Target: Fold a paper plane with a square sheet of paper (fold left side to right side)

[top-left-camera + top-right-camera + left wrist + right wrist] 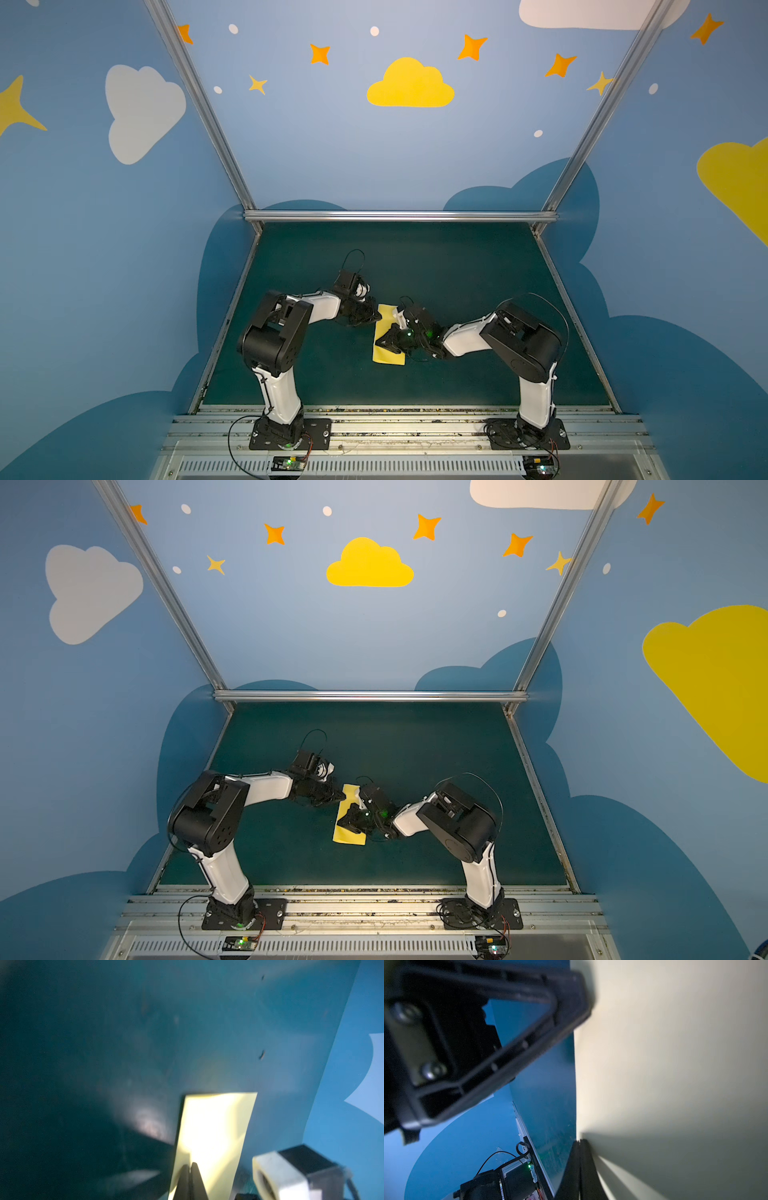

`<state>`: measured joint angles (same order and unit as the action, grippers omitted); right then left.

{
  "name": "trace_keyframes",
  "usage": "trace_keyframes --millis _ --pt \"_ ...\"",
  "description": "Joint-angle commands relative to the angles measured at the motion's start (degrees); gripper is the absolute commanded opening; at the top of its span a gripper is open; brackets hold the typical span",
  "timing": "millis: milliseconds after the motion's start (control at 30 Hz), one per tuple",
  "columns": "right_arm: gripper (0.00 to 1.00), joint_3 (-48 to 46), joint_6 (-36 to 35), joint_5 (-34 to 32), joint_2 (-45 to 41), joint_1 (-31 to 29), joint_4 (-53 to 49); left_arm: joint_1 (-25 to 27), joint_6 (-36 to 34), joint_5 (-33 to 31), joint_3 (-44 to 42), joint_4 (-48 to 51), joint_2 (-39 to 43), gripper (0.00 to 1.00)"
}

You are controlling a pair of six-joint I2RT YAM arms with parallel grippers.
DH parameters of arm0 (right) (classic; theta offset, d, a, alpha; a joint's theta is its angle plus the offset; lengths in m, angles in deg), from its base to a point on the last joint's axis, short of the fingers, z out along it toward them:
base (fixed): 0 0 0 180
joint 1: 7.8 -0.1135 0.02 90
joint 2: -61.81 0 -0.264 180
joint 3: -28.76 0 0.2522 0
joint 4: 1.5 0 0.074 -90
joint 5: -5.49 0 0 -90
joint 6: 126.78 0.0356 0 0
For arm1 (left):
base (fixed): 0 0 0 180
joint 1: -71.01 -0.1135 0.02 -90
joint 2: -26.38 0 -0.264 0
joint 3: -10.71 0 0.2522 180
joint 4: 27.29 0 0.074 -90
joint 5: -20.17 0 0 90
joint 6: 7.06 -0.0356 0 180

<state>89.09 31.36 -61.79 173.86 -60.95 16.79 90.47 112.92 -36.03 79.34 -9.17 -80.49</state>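
While square sheet of paper (388,355), halved strip, lies flat on tabletop (457,270), long axis near-to-far: left fingers (195,1176) closed, tips at its far left corner; right fingers (586,1159) closed, tips on its left long edge. Neither visibly pinches it. Judged next: press along that edge.

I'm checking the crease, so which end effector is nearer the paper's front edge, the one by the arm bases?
Right. The right end effector sits on the paper just behind that edge; the left end effector is at its far left part.
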Motion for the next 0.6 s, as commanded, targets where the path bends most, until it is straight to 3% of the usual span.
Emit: trace_keyframes --millis 0,233,567 --pt "0.0 -2.64 -0.29 -1.97 2.2 -0.48 -8.67 -1.55 -2.37 -4.42 2.22 3.25 -3.69 0.04" --pt "0.0 -2.64 -0.4 -1.91 1.97 -0.29 -8.92 -4.61 -5.3 -2.65 10.17 8.02 -7.32 0.04" --pt "0.0 -2.81 -0.38 -1.55 2.44 -0.08 -7.98 -1.59 -4.06 1.95 6.59 6.41 3.41 0.04"
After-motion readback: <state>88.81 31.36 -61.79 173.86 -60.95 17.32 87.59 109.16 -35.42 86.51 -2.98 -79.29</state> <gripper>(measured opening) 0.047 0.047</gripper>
